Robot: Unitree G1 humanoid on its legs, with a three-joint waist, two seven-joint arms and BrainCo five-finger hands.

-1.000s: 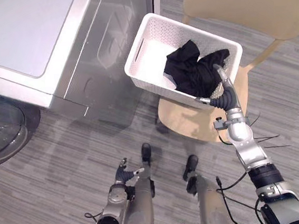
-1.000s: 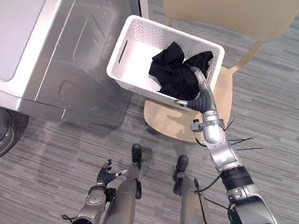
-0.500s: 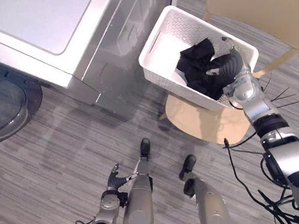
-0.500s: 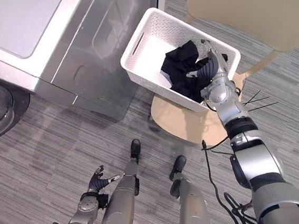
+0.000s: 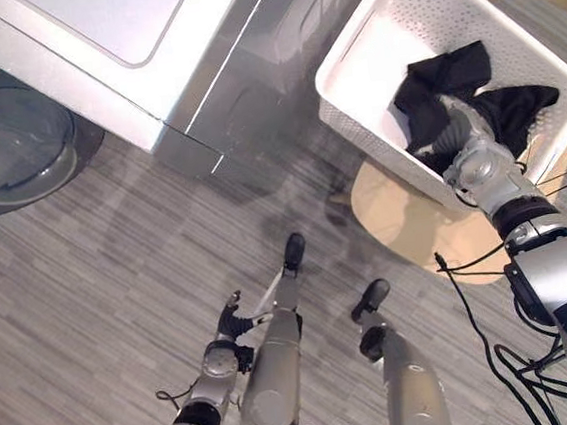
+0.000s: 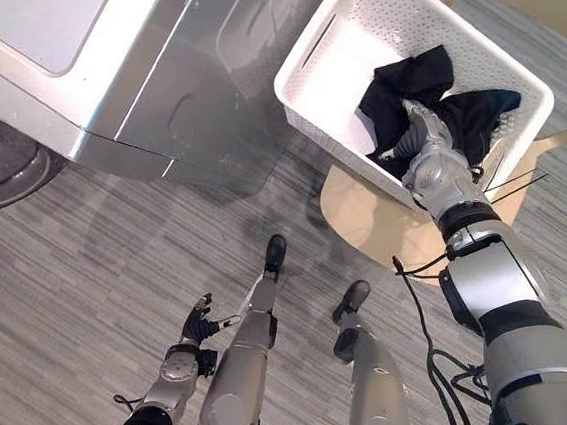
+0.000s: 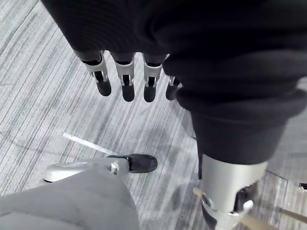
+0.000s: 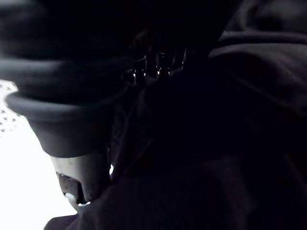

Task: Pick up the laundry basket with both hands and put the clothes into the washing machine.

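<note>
One hand is doing the work: the right hand (image 5: 458, 145) has moved in from the near right end of the white basket (image 5: 370, 64) and now lies down among the black clothes (image 5: 452, 81), further in than a second ago. The whole view has also slid, which reads as the head turning, not the basket moving. Its fingers are sunk in dark cloth, and the right wrist view is very dark, but they have not closed. The clothes are in the basket, which sits on the wooden chair (image 5: 405, 221), just beside the washing machine (image 5: 145, 25), whose round door (image 5: 16, 143) hangs open. The left hand (image 7: 127, 76) still hangs low near the floor, fingers straight and empty. The basket looks unlifted; the likely step is gathering the clothes directly.
</note>
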